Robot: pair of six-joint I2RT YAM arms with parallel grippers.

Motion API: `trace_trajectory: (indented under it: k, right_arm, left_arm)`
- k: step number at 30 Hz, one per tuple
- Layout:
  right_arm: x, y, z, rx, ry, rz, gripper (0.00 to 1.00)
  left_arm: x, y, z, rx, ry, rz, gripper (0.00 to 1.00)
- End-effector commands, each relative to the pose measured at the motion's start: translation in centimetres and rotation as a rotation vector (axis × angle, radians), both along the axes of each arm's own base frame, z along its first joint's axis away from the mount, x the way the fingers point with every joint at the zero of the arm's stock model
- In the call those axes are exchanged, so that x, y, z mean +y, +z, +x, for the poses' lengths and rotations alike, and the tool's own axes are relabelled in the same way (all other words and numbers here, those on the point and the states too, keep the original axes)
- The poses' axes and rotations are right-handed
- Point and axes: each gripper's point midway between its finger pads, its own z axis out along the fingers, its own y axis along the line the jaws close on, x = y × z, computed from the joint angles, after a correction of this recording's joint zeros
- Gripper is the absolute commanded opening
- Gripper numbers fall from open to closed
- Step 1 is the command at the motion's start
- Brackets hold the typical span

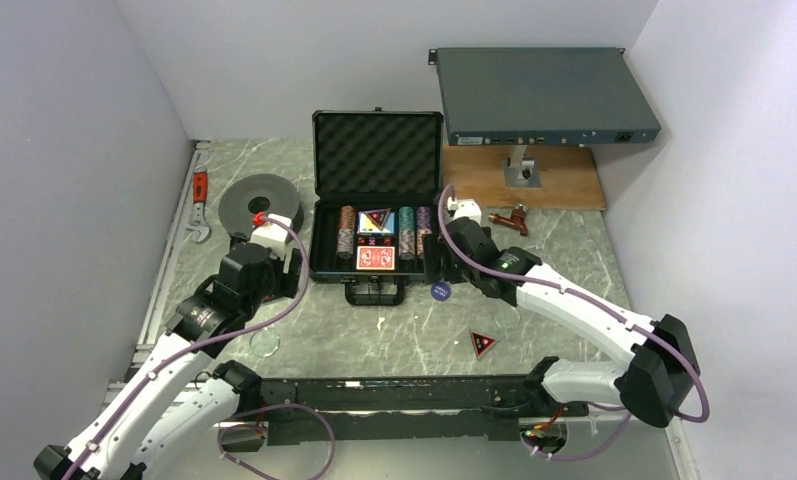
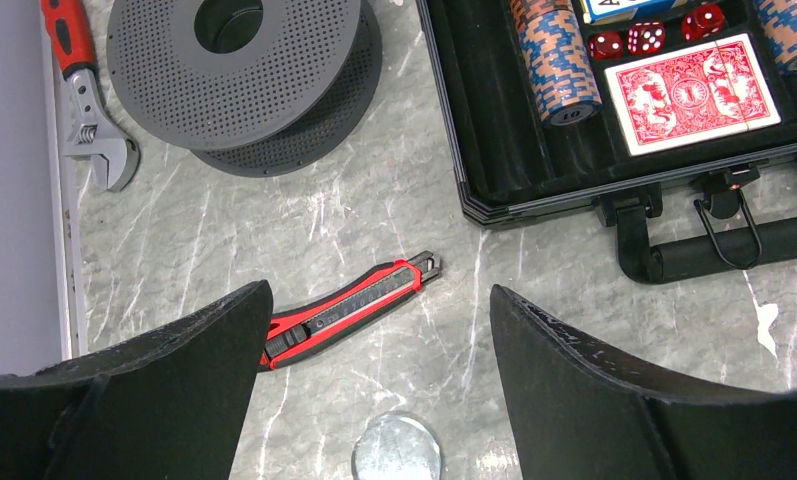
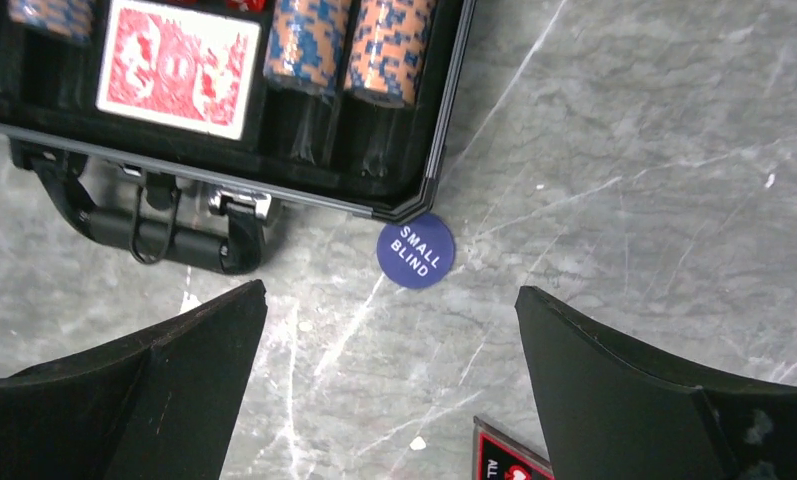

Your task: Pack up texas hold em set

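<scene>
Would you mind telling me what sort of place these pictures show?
Probably a robot lab's test cell: plain white walls enclose a marbled table, with a wrench, spool and rack box about.

Bright, even light from above; soft, short shadows beside the open black foam-lined briefcase (image 1: pixel 377 150) on the grey marbled tabletop (image 1: pixel 394 345); right wrist view slightly motion-blurred, the other two sharp.
</scene>
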Motion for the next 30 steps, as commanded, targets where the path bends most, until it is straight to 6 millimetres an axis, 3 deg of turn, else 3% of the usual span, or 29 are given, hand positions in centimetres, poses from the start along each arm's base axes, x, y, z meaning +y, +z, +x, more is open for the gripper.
trace_trajectory:
  k: [1,15,25,30]
  right_arm:
    - [1.1,-1.9,-0.8,0.049,0.071,0.002,1.0]
    - [2.3,-8.7,-2.3,0.255,0.084,-0.04,0.9]
    - [2.3,-10.7,-2.1,0.277,0.062,-0.054,0.76]
    - [2.0,-11.5,-1.8,0.273,0.048,-0.07,0.74]
  left_arm:
    - [-0.3,1.7,0.3,-0.043,-0.01,-0.03,0.85]
    - [-0.2,1.7,0.3,-0.046,-0.004,-0.025,0.85]
    - [-0.2,1.9,0.3,-0.058,-0.007,-0.03,0.85]
    - [-0.2,1.9,0.3,-0.057,-0.007,-0.032,0.85]
